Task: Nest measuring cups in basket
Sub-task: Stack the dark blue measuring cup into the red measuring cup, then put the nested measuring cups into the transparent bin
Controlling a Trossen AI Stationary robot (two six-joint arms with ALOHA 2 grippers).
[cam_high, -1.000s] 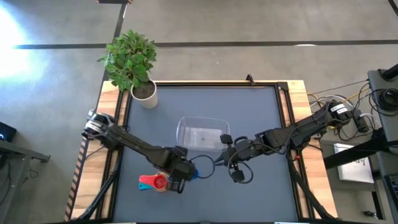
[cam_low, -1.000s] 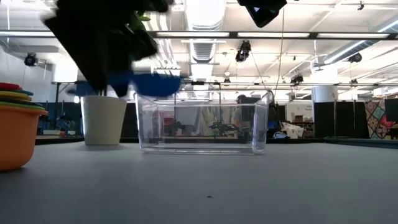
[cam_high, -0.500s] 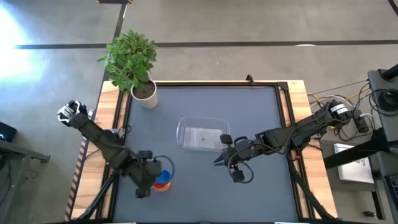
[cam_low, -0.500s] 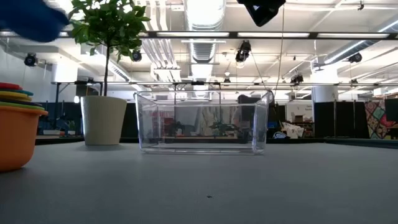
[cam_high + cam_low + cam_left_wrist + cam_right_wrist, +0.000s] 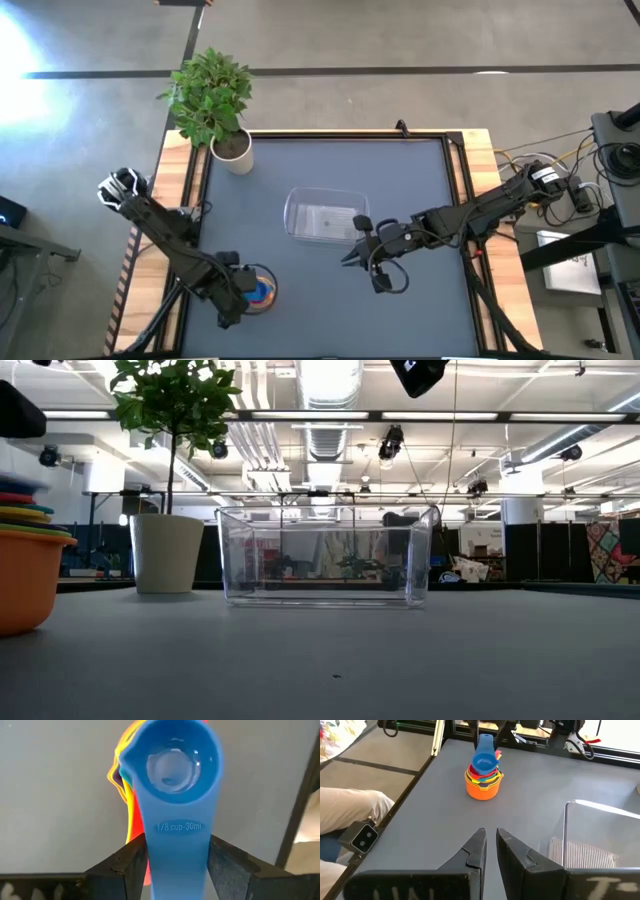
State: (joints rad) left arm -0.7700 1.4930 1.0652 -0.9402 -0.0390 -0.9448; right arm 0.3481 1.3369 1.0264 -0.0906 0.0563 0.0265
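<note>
1. The left gripper pinches the handle of the light blue cup, so the cup sits right on top of the stack of cups.
2. The stack stands near the table's front left corner, well apart from the basket, which looks empty.
3. The right gripper waits beside the basket, fingers nearly pressed together, holding nothing.

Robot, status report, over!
Left gripper around blue cup handle, atop stack. Right gripper waits beside the basket. Basket empty.
</note>
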